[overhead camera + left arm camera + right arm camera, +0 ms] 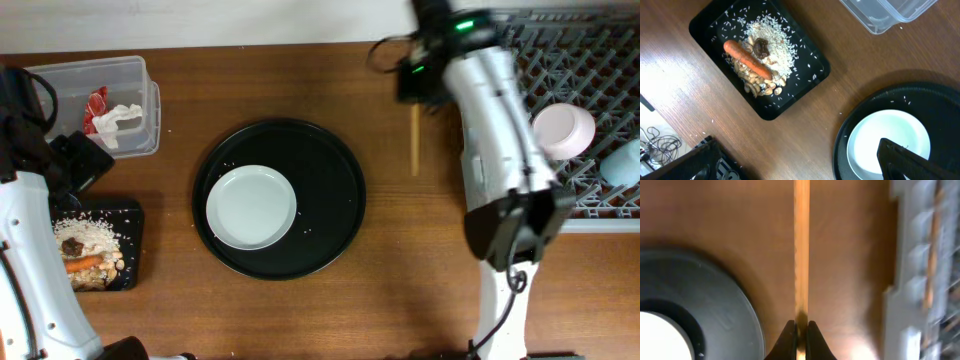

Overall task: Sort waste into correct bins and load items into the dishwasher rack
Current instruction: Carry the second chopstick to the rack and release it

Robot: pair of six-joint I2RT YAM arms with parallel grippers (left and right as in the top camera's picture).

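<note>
Wooden chopstick (801,255) at 2 o'clock: we find right fingers (788,340) clenched on it, left fingers (905,162) released; bowl (563,130), cup (622,162) racked; plate (251,207) pending.

No legible text — none anywhere.

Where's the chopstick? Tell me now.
In the overhead view the chopstick is held above the table right of centre, between the round black tray and the grey rack; the right gripper is shut on one end.
</note>
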